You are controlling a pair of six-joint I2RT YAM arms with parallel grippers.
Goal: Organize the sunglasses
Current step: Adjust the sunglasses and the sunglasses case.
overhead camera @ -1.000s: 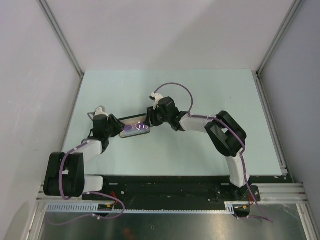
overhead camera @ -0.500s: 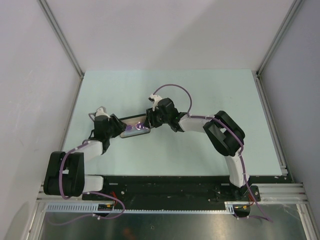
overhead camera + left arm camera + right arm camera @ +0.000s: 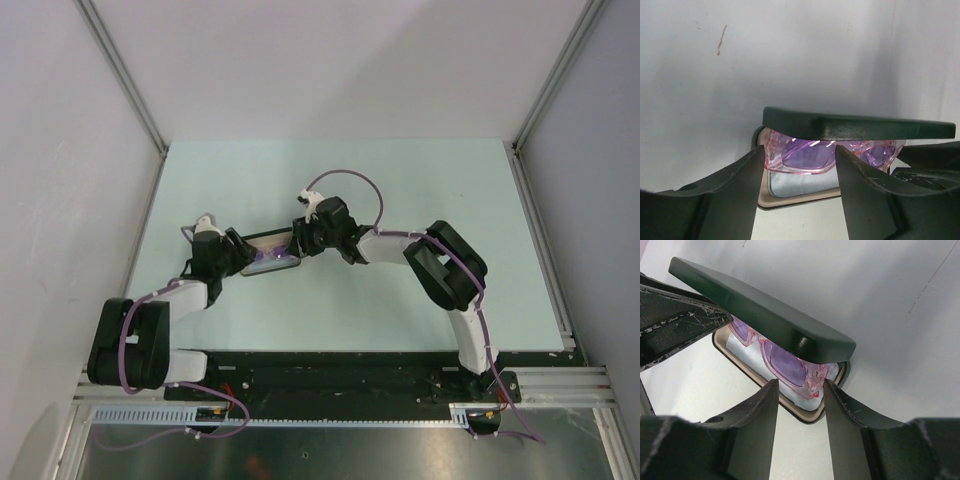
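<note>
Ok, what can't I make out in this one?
Temple arms of the sunglasses: hidden under the case lid in both wrist views.
Sunglasses in the top view: only a purple sliver, too small, between left gripper and right gripper.
Whether either gripper touches the case: too small in the top view.

Soft, even light; faint shadows under the case lid [image 3: 860, 127]. Glints on the sunglasses [image 3: 807, 156]; near jaws slightly blurred.

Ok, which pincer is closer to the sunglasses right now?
Left, narrowly. The left pincer sits at the sunglasses' left end, the right pincer just off their right end, both at the open case.
</note>
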